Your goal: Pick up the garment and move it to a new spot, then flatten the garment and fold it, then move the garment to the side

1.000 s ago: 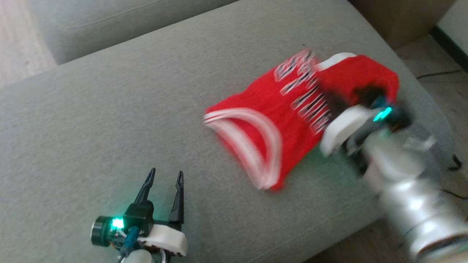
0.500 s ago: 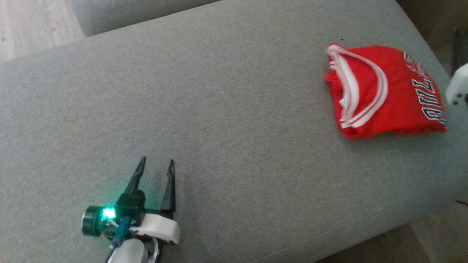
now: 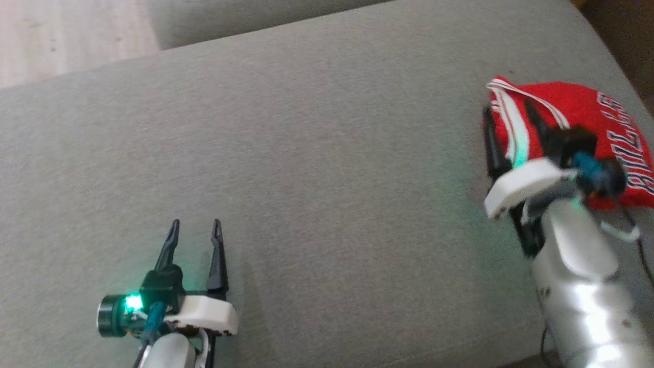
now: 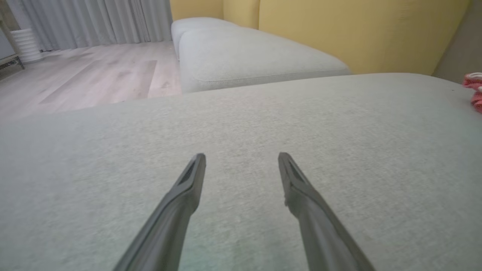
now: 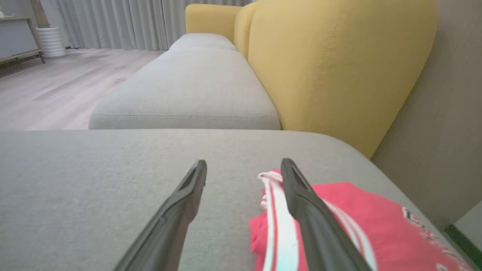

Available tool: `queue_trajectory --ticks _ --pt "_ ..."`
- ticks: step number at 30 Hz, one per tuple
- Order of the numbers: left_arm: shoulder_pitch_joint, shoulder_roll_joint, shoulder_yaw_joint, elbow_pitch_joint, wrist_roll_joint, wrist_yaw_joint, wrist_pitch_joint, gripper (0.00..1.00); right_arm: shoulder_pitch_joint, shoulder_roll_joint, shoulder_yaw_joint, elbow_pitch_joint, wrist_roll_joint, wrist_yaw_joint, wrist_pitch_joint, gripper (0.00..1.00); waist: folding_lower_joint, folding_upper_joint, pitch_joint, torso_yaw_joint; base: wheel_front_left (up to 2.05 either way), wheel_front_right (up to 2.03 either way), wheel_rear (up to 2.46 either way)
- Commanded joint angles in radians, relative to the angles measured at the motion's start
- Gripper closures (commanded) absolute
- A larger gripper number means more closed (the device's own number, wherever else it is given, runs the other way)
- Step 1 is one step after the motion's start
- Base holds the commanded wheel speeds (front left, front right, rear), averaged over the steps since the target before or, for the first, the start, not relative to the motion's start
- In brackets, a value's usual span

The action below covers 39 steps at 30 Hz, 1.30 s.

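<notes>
Your folded garment [image 3: 577, 110] lies at the right edge of the cushion [image 3: 327, 153]. The left gripper [image 3: 196, 225] and right gripper [image 3: 507, 108] both gape empty, the right straddling the striped trim [image 5: 278, 226], seemingly clear. Withdraw crookedly and 1 finger [image 5: 312, 222] could snag, undoing the fold.

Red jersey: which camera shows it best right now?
Head view: the folded jersey lies almost whole near the cushion's right end, with the right claw over part of it. The right wrist view is closer but crops it, one finger across it. The left wrist view catches a sliver.
</notes>
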Motion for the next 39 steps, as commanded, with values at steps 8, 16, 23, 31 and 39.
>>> queue_trajectory --ticks 8,16,23,31,39 --pt "0.024 0.004 0.059 -0.039 0.0 0.015 -0.01 0.0 0.2 0.034 0.073 -0.163 0.138 -0.001 -0.012 0.0 0.0 0.0 -0.039 0.147 0.0 0.0 0.0" --pt "0.053 0.004 0.069 -0.047 -0.016 0.011 -0.01 0.0 0.32 0.034 0.137 -0.226 0.218 -0.001 -0.012 0.0 0.0 0.0 -0.067 0.241 0.0 0.0 0.0" --pt "0.075 0.004 0.094 -0.048 -0.027 -0.007 -0.01 0.0 0.368 0.034 0.158 -0.244 0.217 -0.001 -0.012 0.0 0.0 0.0 -0.101 0.266 0.0 0.0 0.0" --pt "0.114 0.004 0.111 -0.048 -0.05 -0.029 -0.01 0.0 0.404 0.034 0.171 -0.243 0.241 -0.001 -0.012 0.0 0.0 0.0 -0.161 0.259 0.0 0.0 0.0" --pt "0.137 0.004 0.123 -0.061 -0.065 -0.052 -0.01 0.0 0.425 0.034 0.183 -0.258 0.265 -0.001 -0.012 0.0 0.0 0.0 -0.192 0.245 0.0 0.0 0.0"
